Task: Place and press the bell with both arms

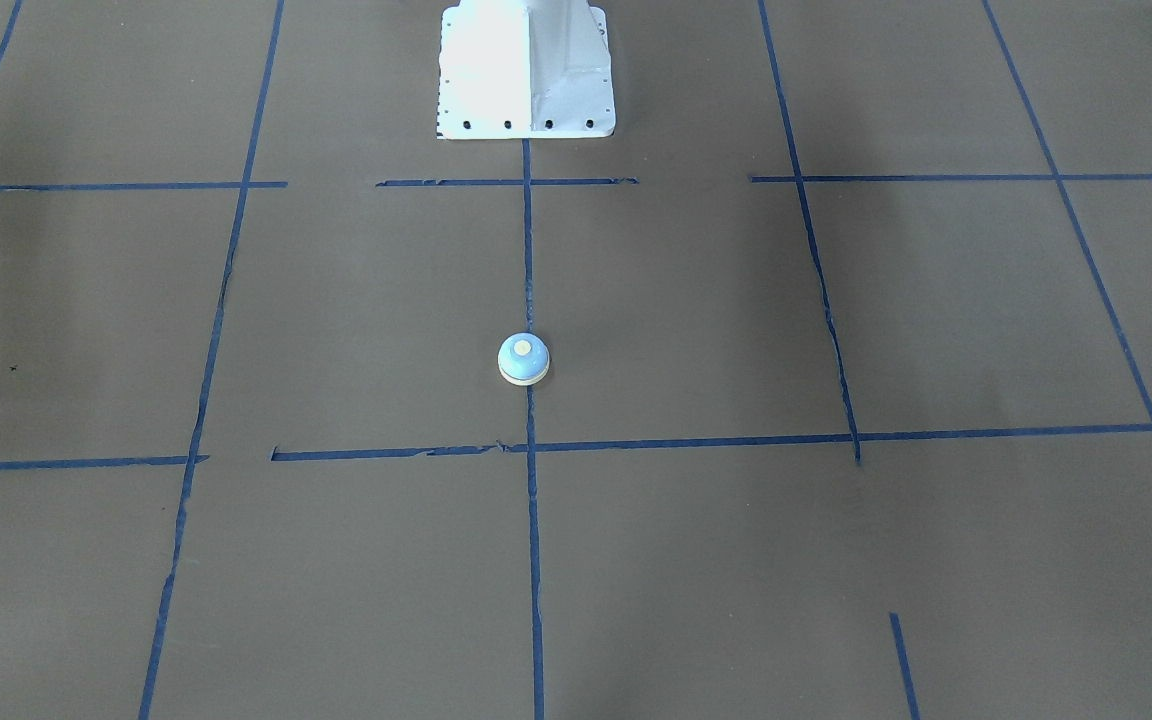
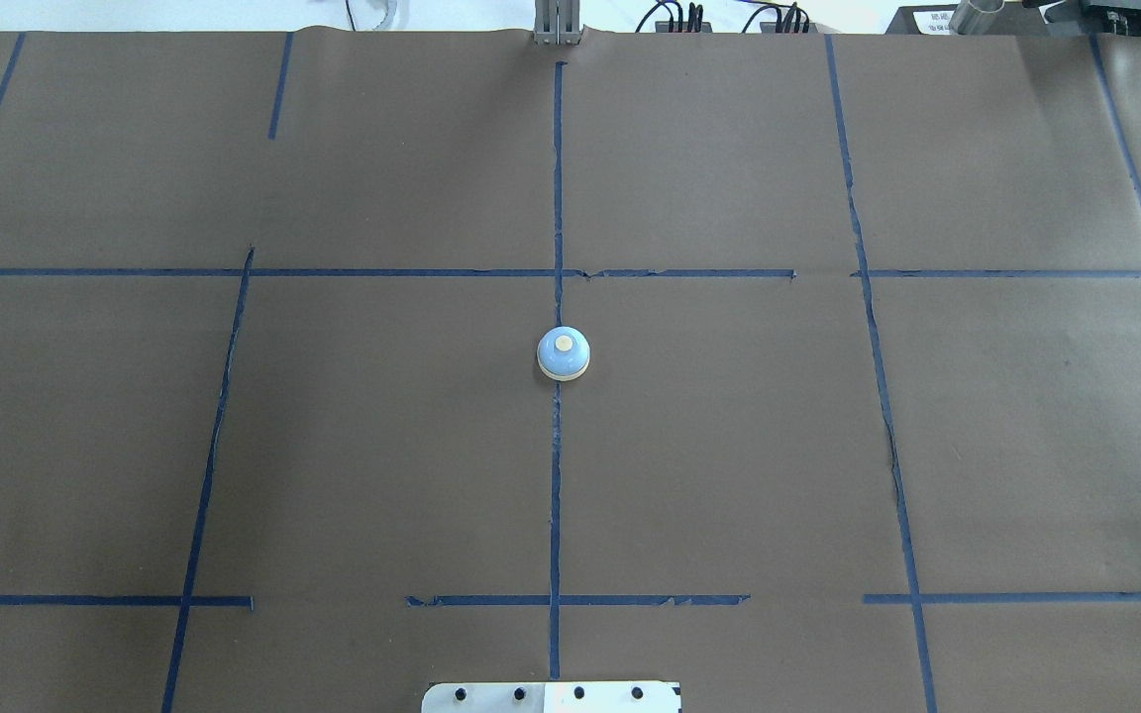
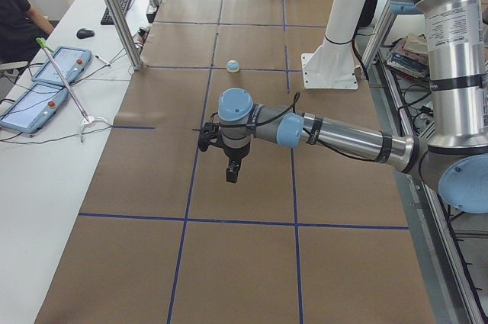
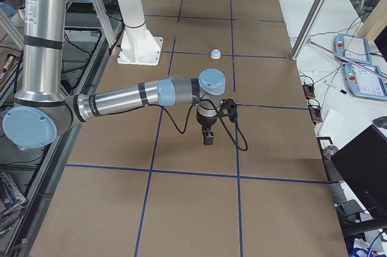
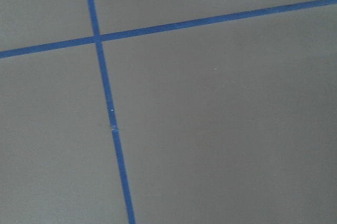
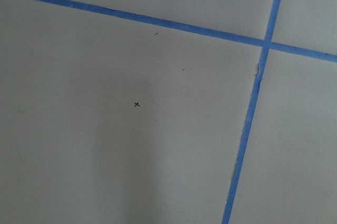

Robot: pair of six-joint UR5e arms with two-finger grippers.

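On my left side, my left arm [image 3: 343, 137], one of two, stretches out over the brown table [image 2: 333, 446] with its forearm about level. My left gripper [image 3: 232, 178] hangs from it, pointing straight down above the paper. I see it clearly only from the table's end, so I cannot tell whether its fingers are spread or closed. Its wrist camera shows bare paper and two blue tape lines [image 5: 108, 108] that cross.

At the middle stands the one bell [image 2: 563, 354], upright with its single cream button on top. It sits right on the centre tape line, between the two cross lines and nearer the far one. It is well apart from both grippers, and nothing touches it. One white pedestal [image 1: 526, 70] stands on the same centre line at my base.

On my right side, my right arm [image 4: 121, 101] reaches out the same way. My right gripper [image 4: 208, 141] points down over the paper, and again I cannot tell how its fingers stand. Its wrist camera shows two crossing tape lines and one small black cross mark [image 6: 137, 104].
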